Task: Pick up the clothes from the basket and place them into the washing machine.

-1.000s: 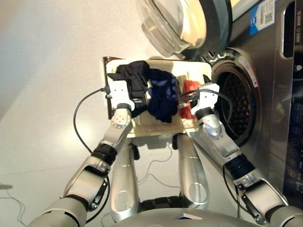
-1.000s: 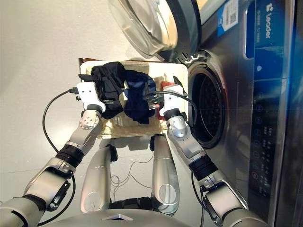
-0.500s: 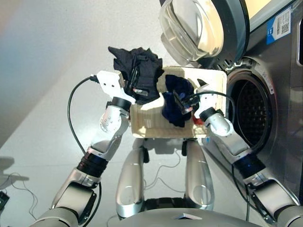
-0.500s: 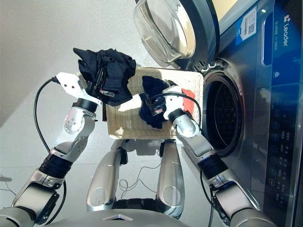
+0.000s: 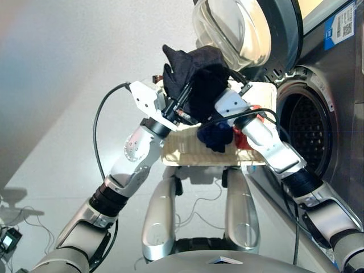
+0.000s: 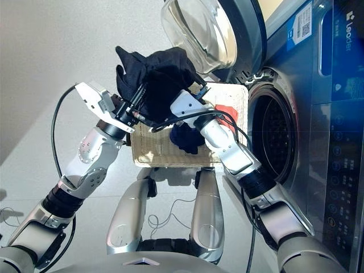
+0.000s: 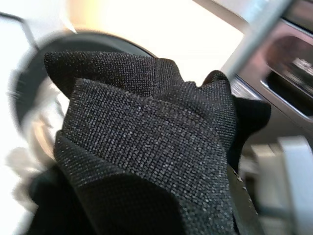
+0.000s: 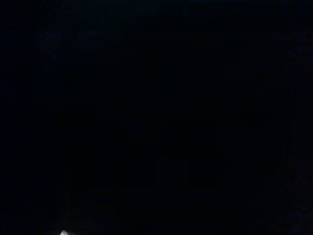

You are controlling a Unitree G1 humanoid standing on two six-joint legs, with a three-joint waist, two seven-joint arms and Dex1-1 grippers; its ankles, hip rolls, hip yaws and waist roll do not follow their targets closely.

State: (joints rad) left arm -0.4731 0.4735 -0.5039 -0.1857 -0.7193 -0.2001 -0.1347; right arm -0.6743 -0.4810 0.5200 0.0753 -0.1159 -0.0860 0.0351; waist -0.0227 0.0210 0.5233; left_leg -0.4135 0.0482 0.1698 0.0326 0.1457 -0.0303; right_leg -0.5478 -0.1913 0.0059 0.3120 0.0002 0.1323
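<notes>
The black garment (image 5: 196, 77) hangs bunched above the basket (image 5: 185, 152), in front of the open porthole door (image 5: 239, 31), with my left gripper (image 5: 189, 94) shut on it. It fills the middle and bottom of the left wrist view (image 7: 146, 147). My right gripper (image 5: 227, 95) is pressed into the same garment from the right, and its wrist view shows only darkness. The navy blue garment (image 5: 216, 136) lies crumpled in the basket. Beside it, towards the machine, the coral red garment (image 5: 242, 137) peeks out under my right forearm. The washing machine's drum (image 5: 304, 128) stands open at the right.
The round glass door (image 6: 199, 28) swings out over the basket's far side, close above the raised garment. A blue QR-code sticker (image 5: 341, 25) sits on the machine's front, and a dark control panel (image 6: 335, 187) runs down the right. Thin cables (image 5: 193, 207) lie on the grey floor.
My left arm has carried the black garment up and rightward, toward the door. My right gripper has left the navy garment, which now lies in the basket, and risen to the black one.
</notes>
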